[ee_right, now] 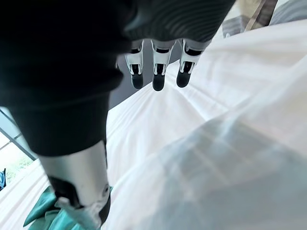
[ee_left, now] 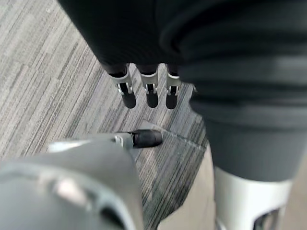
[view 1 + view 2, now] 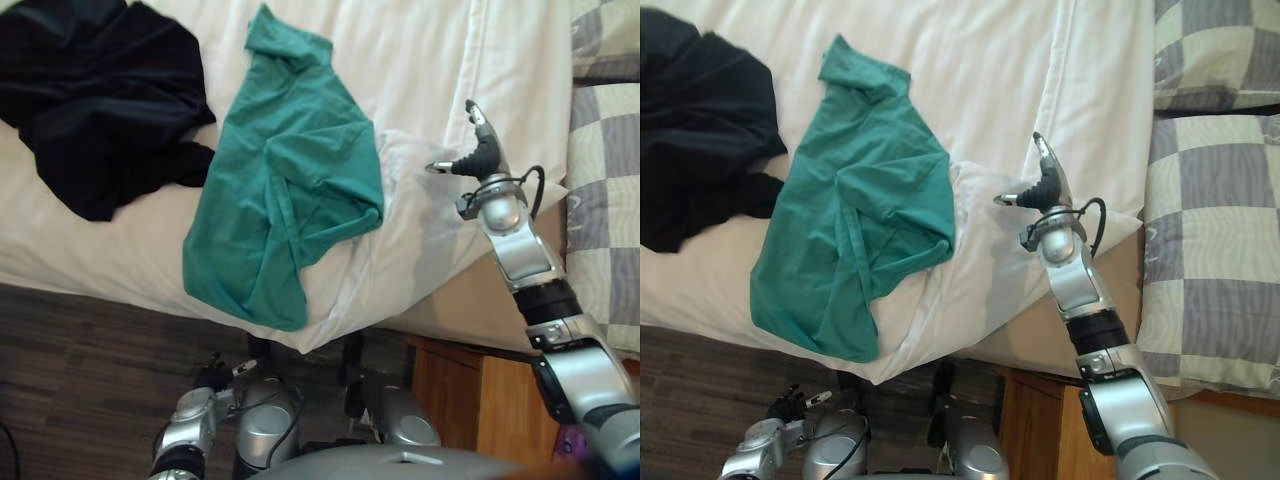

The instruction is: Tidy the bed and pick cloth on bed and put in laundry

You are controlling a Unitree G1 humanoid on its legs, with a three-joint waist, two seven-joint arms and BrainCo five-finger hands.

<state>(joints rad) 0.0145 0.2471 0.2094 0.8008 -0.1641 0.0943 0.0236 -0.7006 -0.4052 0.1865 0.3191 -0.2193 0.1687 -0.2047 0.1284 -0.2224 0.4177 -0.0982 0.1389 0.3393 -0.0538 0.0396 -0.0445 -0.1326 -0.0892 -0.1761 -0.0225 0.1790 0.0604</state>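
A green cloth (image 3: 285, 190) lies crumpled on the white duvet (image 3: 430, 60), hanging a little over the bed's near edge. A black cloth (image 3: 95, 95) is bunched at the bed's far left. My right hand (image 3: 482, 150) hovers over the duvet's folded corner, right of the green cloth and apart from it. It is open, its fingers (image 1: 158, 72) straight and holding nothing; the green cloth (image 1: 43, 213) shows beyond the wrist. My left hand (image 3: 212, 375) hangs low beside the bed over the floor, its fingers (image 2: 151, 91) relaxed and empty.
Grey-and-cream checked pillows (image 3: 605, 200) lie at the bed's right end. A wooden nightstand (image 3: 470, 400) stands below the duvet corner, under my right arm. Dark wood floor (image 3: 80, 370) runs along the near side of the bed.
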